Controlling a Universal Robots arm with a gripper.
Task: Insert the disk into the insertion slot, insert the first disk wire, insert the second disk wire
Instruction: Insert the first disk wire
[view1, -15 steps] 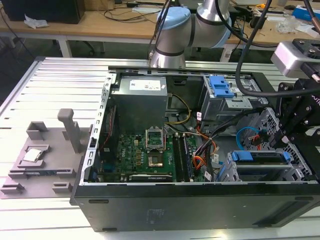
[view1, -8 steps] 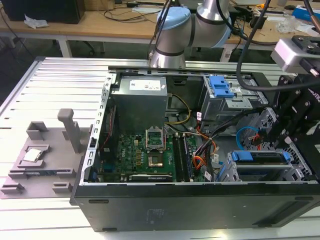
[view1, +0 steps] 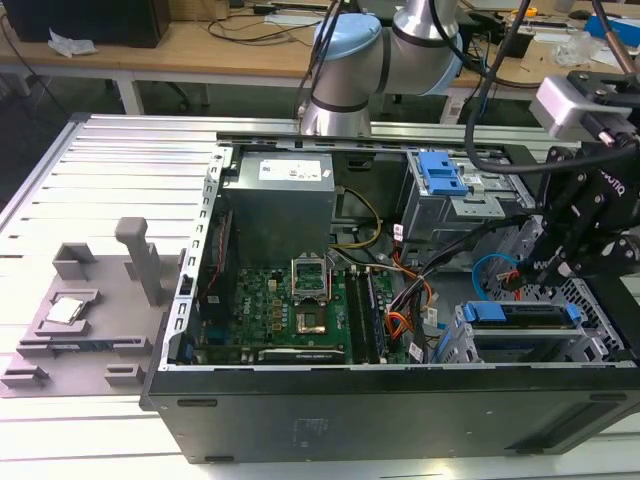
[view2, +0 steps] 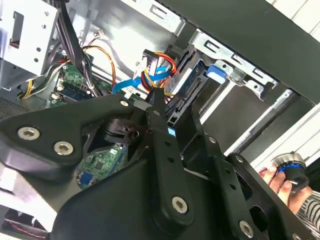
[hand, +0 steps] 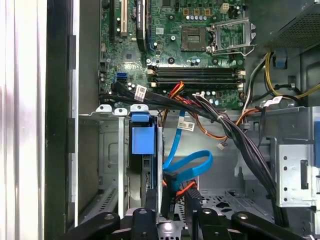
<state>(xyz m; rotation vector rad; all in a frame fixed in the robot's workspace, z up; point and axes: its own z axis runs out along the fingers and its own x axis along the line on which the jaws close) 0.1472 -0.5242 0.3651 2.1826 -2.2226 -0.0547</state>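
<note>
In the exterior view, an open computer case (view1: 400, 405) lay on the slatted metal counter (view1: 120, 170), its motherboard (view1: 290, 310) facing up. The disk (view1: 520, 318) stood on edge in the insertion slot (view1: 455, 345) at the corner of the case on the exterior view's right, with a blue carrier end showing at each side. The gripper (view1: 548, 268) hung just above the wiring beside that cage.

In the second wrist view, the gripper (view2: 172, 105) reached down with its black fingers (view2: 165, 145) set apart. A bundle of red and yellow wires (view2: 160, 62) and a blue cable (view2: 132, 84) lay just past their tips. The disk (view2: 215, 72) rested in the insertion slot (view2: 240, 75) beyond. A person's hand (view2: 274, 174) showed outside the case wall.

In the first wrist view, the disk (hand: 142, 140) stood edge-on inside the insertion slot (hand: 107, 150). The gripper (hand: 171, 196) was released, one finger on either side of a black connector (hand: 170, 179) at the disk's end, and I could not see it pinching the plug. The blue cable (hand: 192, 162) looped away from there.
</note>
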